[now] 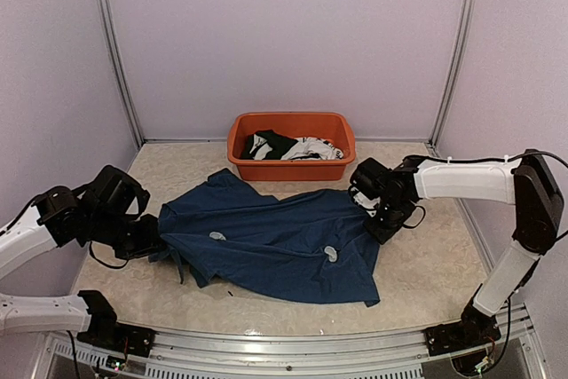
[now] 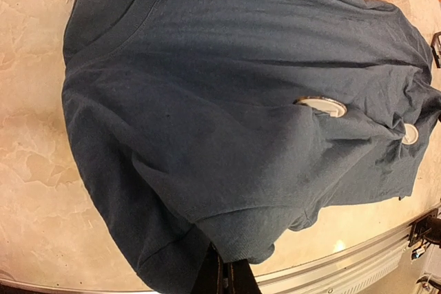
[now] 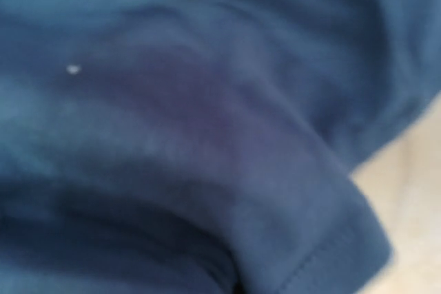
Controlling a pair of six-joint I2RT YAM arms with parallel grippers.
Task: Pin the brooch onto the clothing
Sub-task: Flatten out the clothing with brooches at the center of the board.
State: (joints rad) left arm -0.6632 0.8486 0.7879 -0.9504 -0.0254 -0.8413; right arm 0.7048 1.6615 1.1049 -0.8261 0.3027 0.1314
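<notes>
The clothing, a dark navy T-shirt, lies spread and rumpled across the middle of the table. Two round silver brooches rest on it, one toward the left, the other toward the right; the left wrist view shows them too, one brooch and the other. My left gripper is shut on the shirt's left edge, its dark fingers pinching a folded hem. My right gripper sits at the shirt's right edge. Blurred blue fabric fills its wrist view and hides the fingers.
An orange tub holding black and white garments stands just behind the shirt. Pale walls close in the back and sides. The table's metal front rail runs close beside the shirt's near hem.
</notes>
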